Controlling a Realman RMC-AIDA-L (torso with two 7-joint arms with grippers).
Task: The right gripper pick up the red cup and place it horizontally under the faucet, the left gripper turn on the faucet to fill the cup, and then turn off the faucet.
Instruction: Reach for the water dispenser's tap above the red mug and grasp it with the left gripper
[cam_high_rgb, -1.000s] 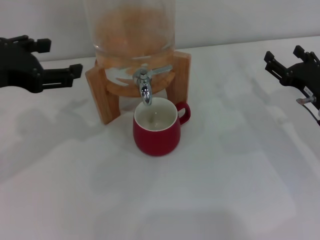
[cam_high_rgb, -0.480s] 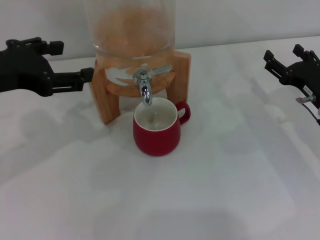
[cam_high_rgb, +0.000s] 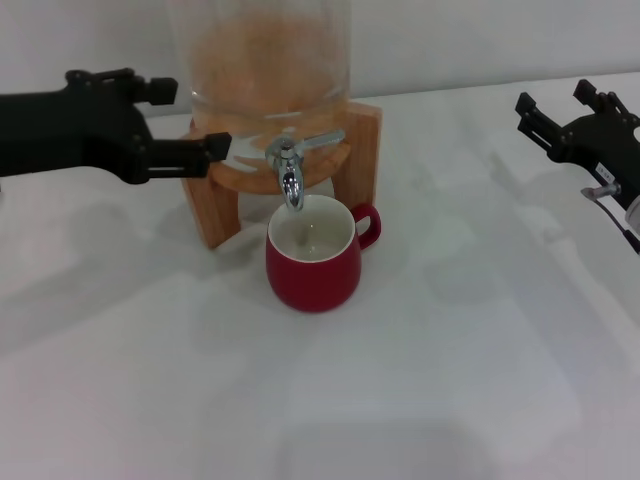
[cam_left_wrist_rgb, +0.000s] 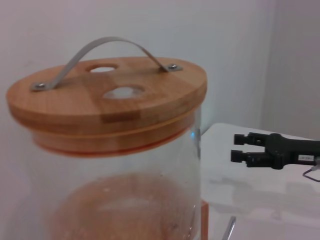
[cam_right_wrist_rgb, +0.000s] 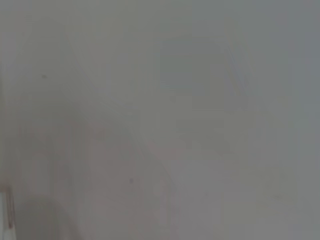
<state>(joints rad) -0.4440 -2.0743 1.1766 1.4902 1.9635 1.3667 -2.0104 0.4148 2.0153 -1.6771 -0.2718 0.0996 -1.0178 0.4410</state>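
The red cup (cam_high_rgb: 312, 255) sits under the faucet (cam_high_rgb: 289, 165); the left tool (cam_high_rgb: 195, 125), open, could nudge the stand (cam_high_rgb: 210, 205); right tool (cam_high_rgb: 560, 112) open, parked.

Left tool (cam_high_rgb: 205, 122) closer to the faucet (cam_high_rgb: 289, 172) than before.

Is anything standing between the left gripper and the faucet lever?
Nothing visible. The left gripper is open beside the wooden stand, level with the faucet; only open air lies between. The red cup sits below the spout.
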